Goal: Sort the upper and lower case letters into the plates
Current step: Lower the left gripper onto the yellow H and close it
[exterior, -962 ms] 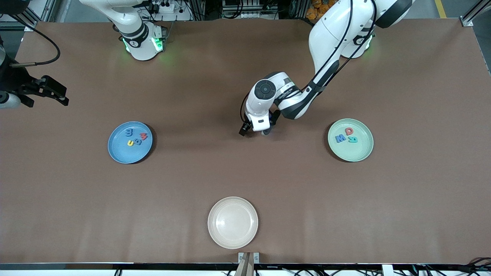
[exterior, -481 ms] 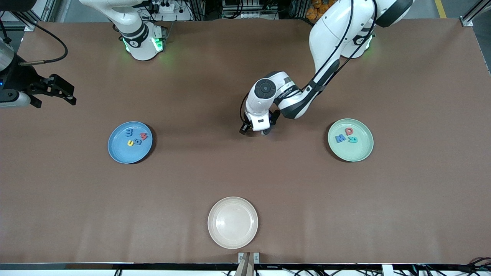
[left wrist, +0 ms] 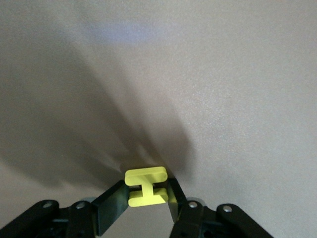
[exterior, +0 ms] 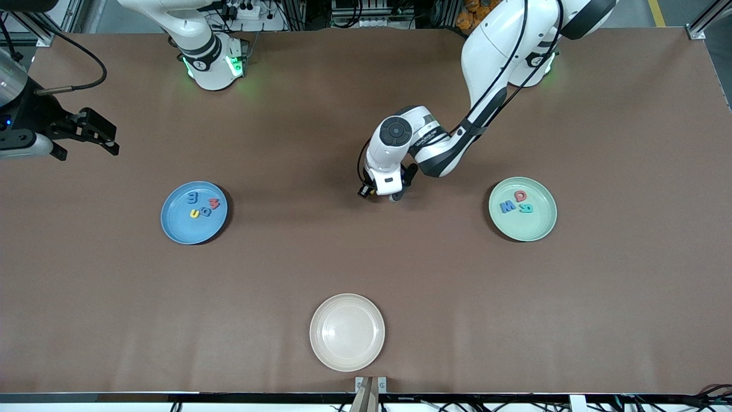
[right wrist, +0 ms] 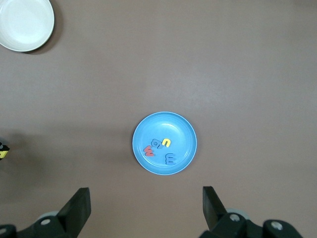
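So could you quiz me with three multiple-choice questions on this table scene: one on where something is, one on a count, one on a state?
1. Where is the yellow H-shaped foam letter?
A. between the left gripper's fingers
B. in the cream-beige plate
C. in the blue plate

2. How many letters lie in the pale mint green plastic plate?
A. one
B. three
C. five

3. What state is the right gripper in?
A. shut on a letter
B. open, holding nothing
C. shut on a plate

Answers: 1 A, the left wrist view shows the fingers clamping it. 2 B, blue, red and teal pieces. 3 B, its fingers stand wide apart.
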### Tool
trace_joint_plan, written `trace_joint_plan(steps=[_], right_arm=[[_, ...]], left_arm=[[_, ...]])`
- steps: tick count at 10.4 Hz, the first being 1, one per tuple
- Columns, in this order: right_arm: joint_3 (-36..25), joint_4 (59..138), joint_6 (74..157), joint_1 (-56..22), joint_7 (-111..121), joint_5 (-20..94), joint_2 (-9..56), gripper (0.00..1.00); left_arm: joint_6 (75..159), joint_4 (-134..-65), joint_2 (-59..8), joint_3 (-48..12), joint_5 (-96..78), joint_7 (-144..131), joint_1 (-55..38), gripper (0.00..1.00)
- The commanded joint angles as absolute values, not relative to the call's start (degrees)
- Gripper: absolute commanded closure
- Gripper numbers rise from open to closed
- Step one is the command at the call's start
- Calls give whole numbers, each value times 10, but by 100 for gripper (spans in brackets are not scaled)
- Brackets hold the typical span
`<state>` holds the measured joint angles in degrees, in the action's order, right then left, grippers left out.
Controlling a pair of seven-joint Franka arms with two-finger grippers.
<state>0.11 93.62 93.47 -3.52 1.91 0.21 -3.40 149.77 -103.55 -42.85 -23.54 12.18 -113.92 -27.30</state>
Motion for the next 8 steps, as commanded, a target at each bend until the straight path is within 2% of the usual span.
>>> trace_joint_plan(steps=[1, 8], right_arm=[[-6, 939, 918, -35, 23, 12, -47, 0], [-59, 969, 905, -31, 53, 33, -63, 0]], left_arm=[[1501, -1043, -428, -231, 142, -1153, -274, 80], [1460, -1036, -414, -231, 145, -1137, -265, 80]])
